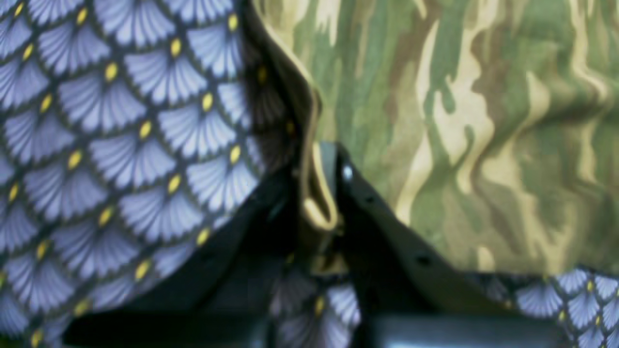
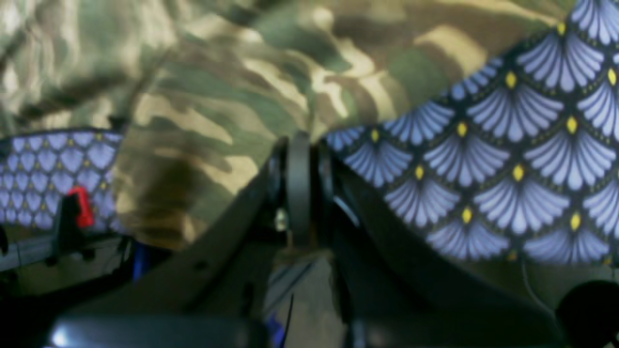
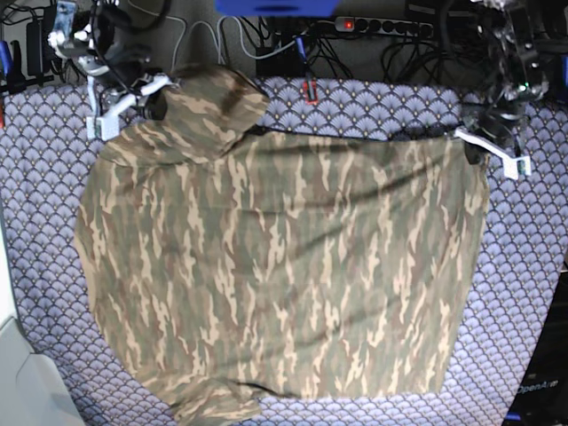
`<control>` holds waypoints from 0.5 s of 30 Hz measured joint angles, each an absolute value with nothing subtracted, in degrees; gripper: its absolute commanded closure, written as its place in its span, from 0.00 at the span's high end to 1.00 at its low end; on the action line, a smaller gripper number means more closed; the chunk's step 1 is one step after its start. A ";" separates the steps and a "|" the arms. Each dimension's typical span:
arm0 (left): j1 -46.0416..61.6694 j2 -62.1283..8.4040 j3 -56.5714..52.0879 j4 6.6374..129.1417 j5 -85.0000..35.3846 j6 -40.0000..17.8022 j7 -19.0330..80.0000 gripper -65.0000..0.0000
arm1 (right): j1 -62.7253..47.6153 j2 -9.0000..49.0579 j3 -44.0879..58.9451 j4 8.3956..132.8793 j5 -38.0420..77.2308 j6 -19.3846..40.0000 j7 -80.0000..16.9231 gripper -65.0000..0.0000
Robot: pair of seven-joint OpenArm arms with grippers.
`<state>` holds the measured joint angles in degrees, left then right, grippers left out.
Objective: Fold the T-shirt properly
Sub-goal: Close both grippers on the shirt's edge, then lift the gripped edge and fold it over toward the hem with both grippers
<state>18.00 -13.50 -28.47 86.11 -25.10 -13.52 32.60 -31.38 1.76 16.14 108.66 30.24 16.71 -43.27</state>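
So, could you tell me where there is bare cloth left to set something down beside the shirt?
The T-shirt covers most of the tablecloth. Bare strips remain along the base view's right edge, the left edge and the near-left corner, plus the far band between the two arms. It is crowded at both far corners, where the left gripper and right gripper pinch the shirt.
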 measured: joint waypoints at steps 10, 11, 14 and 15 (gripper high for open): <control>22.13 -16.47 -33.26 87.15 -25.12 -13.50 32.71 0.02 | -37.89 1.74 15.90 110.00 30.37 16.95 -35.27 0.00; 22.52 -16.47 -33.21 87.15 -25.15 -13.54 32.82 0.02 | -38.50 1.72 15.97 110.00 30.17 18.28 -34.61 0.00; 23.20 -16.36 -33.19 87.53 -25.12 -13.52 32.60 0.02 | -39.90 1.43 16.21 110.08 30.41 23.62 -32.01 0.00; 23.55 -16.19 -33.12 88.31 -25.10 -13.34 32.60 0.02 | -40.27 1.26 16.21 110.08 30.35 24.21 -31.97 0.00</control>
